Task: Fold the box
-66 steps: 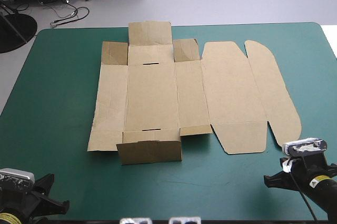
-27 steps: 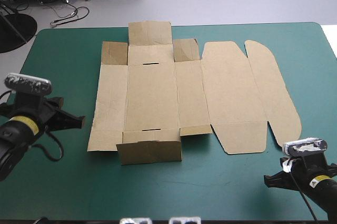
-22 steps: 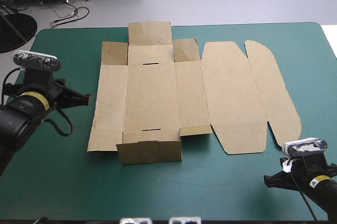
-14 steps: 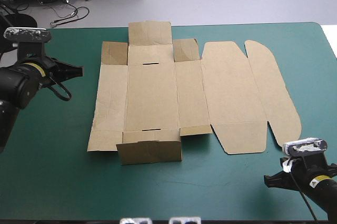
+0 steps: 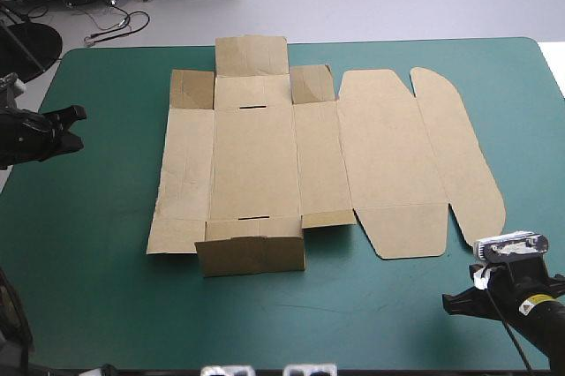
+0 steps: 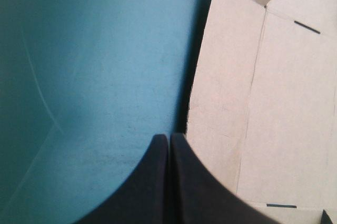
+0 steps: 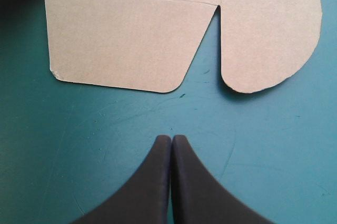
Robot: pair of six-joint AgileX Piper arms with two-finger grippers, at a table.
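Shows the left gripper [image 6: 169, 139], fingers pressed together in one arch, carried since earlier from the near left corner out along the table's left side. Suggests an approach only just begun, with no wall raised yet. Places the brown box [image 5: 291, 164], spread mostly flat on the teal-green cover [image 5: 106, 244], ahead of that gripper and slightly aside. Shows the right gripper [image 7: 171, 139] likewise closed and unmoved, with the rounded flaps ahead and apart.

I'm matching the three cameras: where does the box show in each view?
High view: box lies spread out, mid-table.
Left wrist view: its slotted left panels ahead of and beside the shut left end effector.
Right wrist view: its rounded flaps ahead of the shut right end effector.
Shared landmark: the teal-green cover around the box.
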